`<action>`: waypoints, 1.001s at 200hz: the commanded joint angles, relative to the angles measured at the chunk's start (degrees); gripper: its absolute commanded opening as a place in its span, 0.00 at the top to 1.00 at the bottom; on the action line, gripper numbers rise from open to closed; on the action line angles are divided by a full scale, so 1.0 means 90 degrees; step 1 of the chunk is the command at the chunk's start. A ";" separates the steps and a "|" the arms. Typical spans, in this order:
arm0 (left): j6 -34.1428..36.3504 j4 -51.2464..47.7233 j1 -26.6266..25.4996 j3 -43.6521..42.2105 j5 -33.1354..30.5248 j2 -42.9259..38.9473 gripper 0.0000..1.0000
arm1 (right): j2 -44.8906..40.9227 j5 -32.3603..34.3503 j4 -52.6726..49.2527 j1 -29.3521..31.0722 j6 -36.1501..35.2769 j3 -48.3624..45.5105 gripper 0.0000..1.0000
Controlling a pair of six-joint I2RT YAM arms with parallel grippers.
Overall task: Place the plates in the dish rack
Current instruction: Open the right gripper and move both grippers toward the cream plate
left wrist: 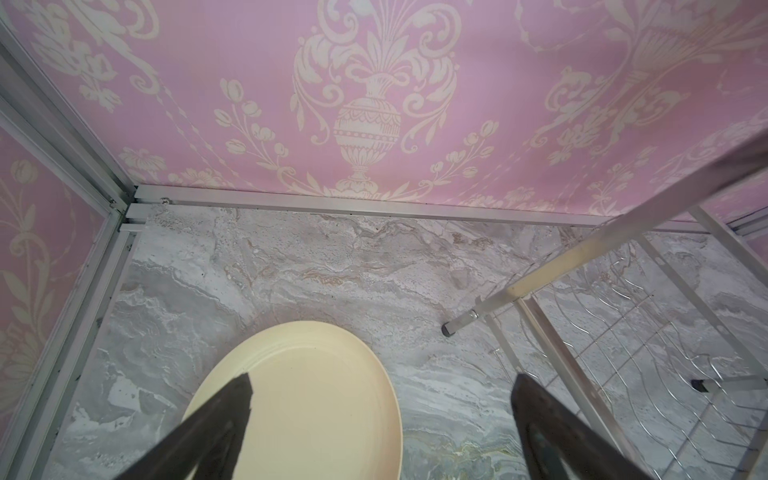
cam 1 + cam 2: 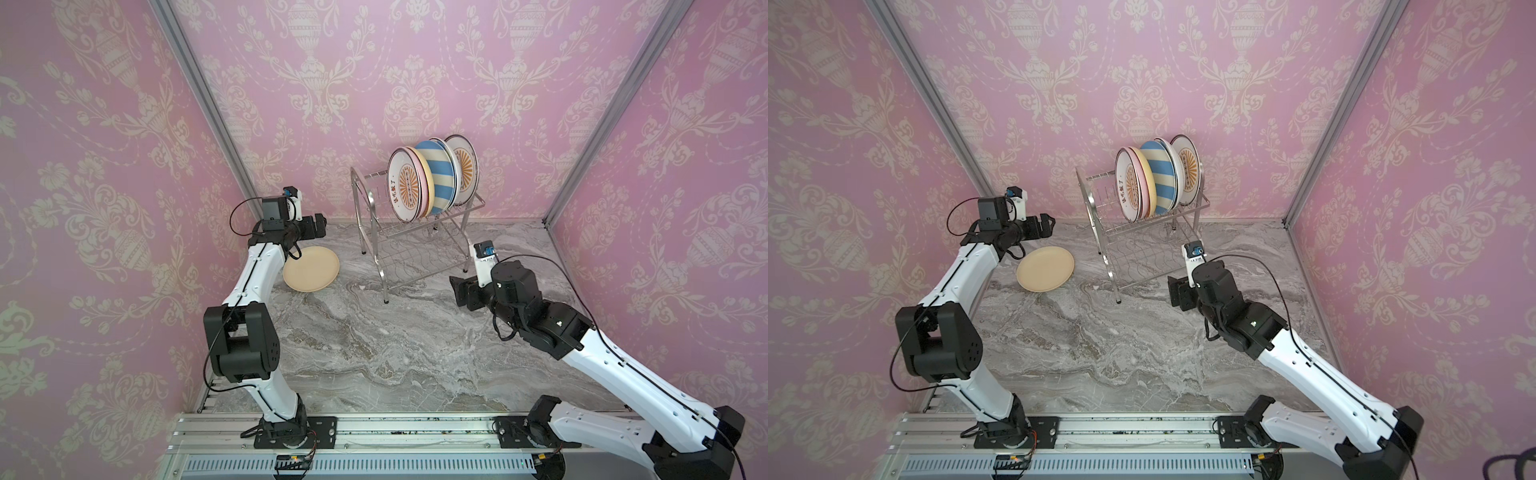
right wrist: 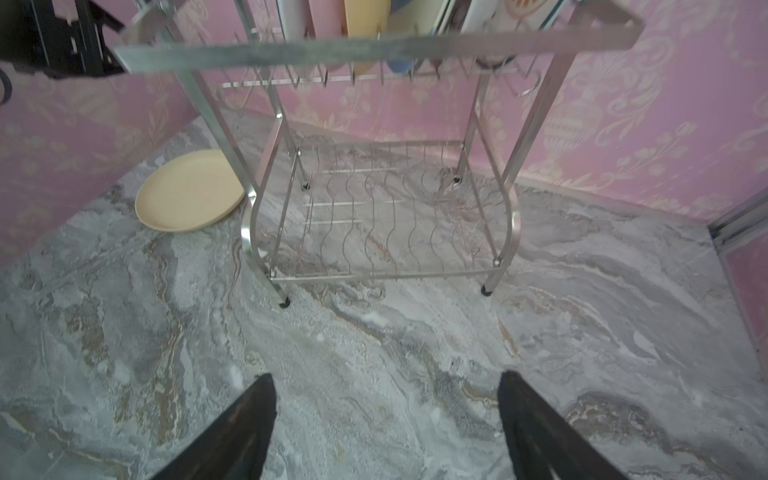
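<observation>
The silver dish rack (image 2: 360, 216) (image 2: 1093, 216) stands at the back of the marble table. Several plates stand upright in its top tier: an orange sunburst one (image 2: 405, 187) in front, then pink, yellow and blue-striped (image 2: 438, 174) ones, and another sunburst plate (image 2: 464, 166) at the back. Its lower shelf (image 3: 374, 216) is bare. A cream plate (image 2: 311, 269) (image 2: 1045, 269) (image 1: 316, 399) (image 3: 189, 191) lies flat on the table, left of the rack. My left gripper (image 2: 320, 226) (image 1: 382, 380) hovers open above the plate's far edge. In front of the rack's right side, my right gripper (image 2: 457, 289) (image 3: 385, 377) is open and holds nothing.
Pink patterned walls with aluminium corner posts (image 2: 208, 108) close in the table on three sides. The rack's left legs (image 1: 451, 328) stand close to the cream plate. Grey marble table surface (image 2: 374, 345) stretches from the rack to the front rail.
</observation>
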 commanded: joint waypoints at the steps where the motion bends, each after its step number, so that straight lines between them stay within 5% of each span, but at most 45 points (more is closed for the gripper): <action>1: 0.0573 -0.0387 -0.0065 0.0474 -0.0289 0.0297 0.01 | -0.0326 -0.1033 0.0570 -0.0053 0.0570 -0.0683 0.14; 76: 0.1242 -0.0838 -0.0083 0.1579 0.0144 0.1890 0.01 | 0.0798 -0.2118 0.1349 -0.0009 0.0561 -0.1202 0.15; 200: 0.1568 -0.2007 0.0017 0.3969 0.0072 0.4031 0.01 | 0.2087 -0.2230 0.1534 0.0020 0.0397 -0.0248 0.14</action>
